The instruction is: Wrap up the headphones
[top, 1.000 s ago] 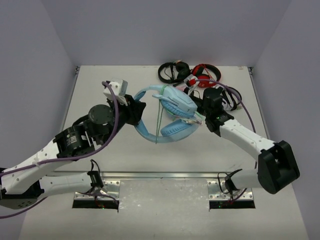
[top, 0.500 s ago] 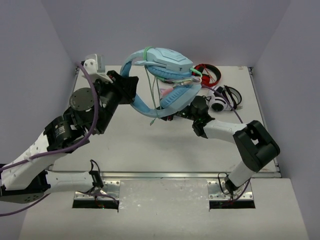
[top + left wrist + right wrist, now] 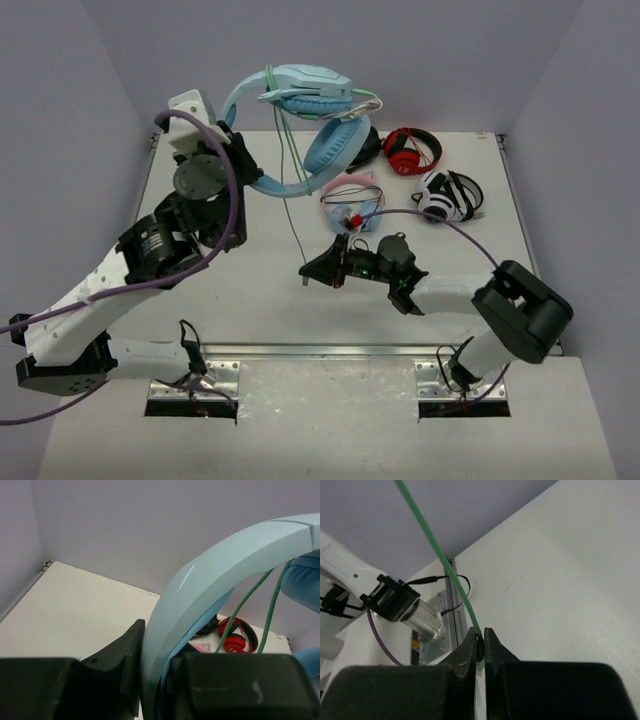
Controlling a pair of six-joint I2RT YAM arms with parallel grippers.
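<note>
One pair of light-blue headphones (image 3: 305, 95), held high above the tabletop (image 3: 230, 290), headband clamped in the left gripper (image 3: 245, 172). One thin green cable (image 3: 290, 215), hanging from them, pinched in the closed right gripper (image 3: 310, 270) low over the tabletop. Beyond the right gripper, four more: pink-and-blue headset (image 3: 352, 200), red headset (image 3: 405, 160), white-and-black headset (image 3: 435, 200), black headset (image 3: 366, 148), this last half hidden behind a blue ear cup.

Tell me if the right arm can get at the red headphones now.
Probably not yet: the right gripper is shut on the green cable, pointing away from the red headphones.
</note>
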